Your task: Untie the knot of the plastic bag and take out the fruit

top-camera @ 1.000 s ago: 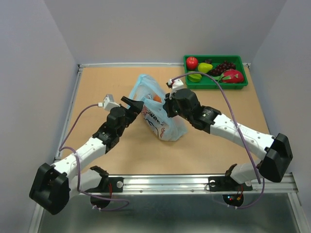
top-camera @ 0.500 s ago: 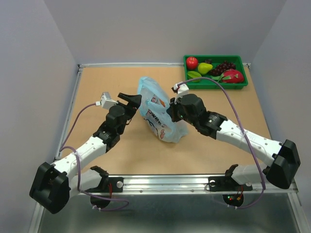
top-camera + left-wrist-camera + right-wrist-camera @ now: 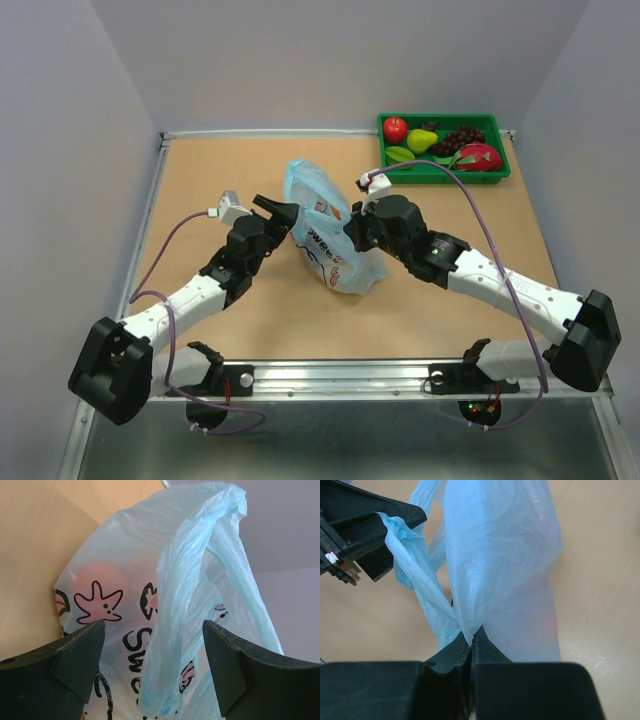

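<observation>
The light blue plastic bag [image 3: 325, 235] with its pink-red cartoon print stands mid-table between both arms. My right gripper [image 3: 350, 228] is shut on a fold of the bag's upper edge [image 3: 471, 635]. My left gripper [image 3: 285, 212] is open at the bag's left side. In the left wrist view a crinkled handle strand [image 3: 175, 630] hangs between its fingers [image 3: 75, 655] without touching them. That strand [image 3: 415, 565] also shows in the right wrist view. I cannot make out a tied knot. A pinkish fruit shape [image 3: 100, 577] shows dimly through the plastic.
A green tray [image 3: 445, 174] at the back right holds a red apple [image 3: 395, 128], a pear [image 3: 421, 139], grapes [image 3: 462, 136] and a dragon fruit [image 3: 478, 156]. Grey walls enclose the table on the left, back and right.
My right gripper drew the bag's edge a little to the right, and the orange fruit at the opening went partly out of sight. My left gripper stayed about where it was beside the bag.
</observation>
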You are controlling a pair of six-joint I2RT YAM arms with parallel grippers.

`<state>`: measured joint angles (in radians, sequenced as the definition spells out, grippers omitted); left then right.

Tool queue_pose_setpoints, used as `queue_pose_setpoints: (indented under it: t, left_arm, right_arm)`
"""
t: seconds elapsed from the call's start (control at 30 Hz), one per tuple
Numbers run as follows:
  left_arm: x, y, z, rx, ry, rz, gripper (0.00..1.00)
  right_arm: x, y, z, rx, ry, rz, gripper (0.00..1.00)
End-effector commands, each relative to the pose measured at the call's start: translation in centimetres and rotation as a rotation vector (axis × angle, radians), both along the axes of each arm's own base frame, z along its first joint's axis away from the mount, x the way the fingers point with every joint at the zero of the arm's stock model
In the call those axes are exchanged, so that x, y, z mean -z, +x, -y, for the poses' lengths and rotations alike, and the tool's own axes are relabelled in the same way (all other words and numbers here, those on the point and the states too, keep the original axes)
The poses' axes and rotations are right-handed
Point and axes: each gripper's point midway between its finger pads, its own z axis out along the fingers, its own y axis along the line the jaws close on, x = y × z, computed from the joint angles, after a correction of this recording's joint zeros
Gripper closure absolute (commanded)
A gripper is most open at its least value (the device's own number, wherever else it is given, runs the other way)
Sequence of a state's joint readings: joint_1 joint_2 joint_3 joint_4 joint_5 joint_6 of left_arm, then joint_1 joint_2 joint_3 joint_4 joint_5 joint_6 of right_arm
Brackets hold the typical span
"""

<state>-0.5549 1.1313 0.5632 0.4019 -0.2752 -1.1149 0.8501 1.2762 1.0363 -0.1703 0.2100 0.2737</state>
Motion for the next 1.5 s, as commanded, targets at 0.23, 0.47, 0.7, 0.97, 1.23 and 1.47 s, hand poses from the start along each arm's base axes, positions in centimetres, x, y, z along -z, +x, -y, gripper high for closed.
queue_pose_setpoints:
  t: [0.23, 0.47, 0.7, 0.97, 1.23, 1.47]
  left_arm:
    - [-2.4, 2.6, -1.8, -0.022, 0.346, 0.011, 0.97]
    - [-11.4, 4.7, -11.8, -0.231, 0.889, -0.039, 1.0]
    - [-13.4, 5.8, -16.9, -0.271, 1.279, -0.211, 1.0]
    - [-14.0, 4.7, -18.3, -0.28, 1.267, -0.186, 1.0]
    - [-13.5, 3.6, -12.3, -0.013, 1.011, 0.077, 1.0]
    - [-13.8, 3.3, -11.8, 0.006, 0.972, 0.109, 1.0]
  right_arm:
    - [-1.7, 0.6, 1.7, 0.078, 0.034, 0.08, 0.99]
    - [-1.2, 1.7, 6.6, 0.268, -0.077, 0.163, 0.99]
    - [1.9, 0.6, 5.4, 0.16, -0.111, 0.103, 0.99]
    - [0.6, 1.0, 8.9, 0.327, -0.122, 0.158, 0.93]
    - [-5.7, -0.7, 3.7, -0.026, -0.123, 0.185, 0.19]
    - [-11.7, -0.3, -1.6, -0.225, -0.092, 0.173, 0.12]
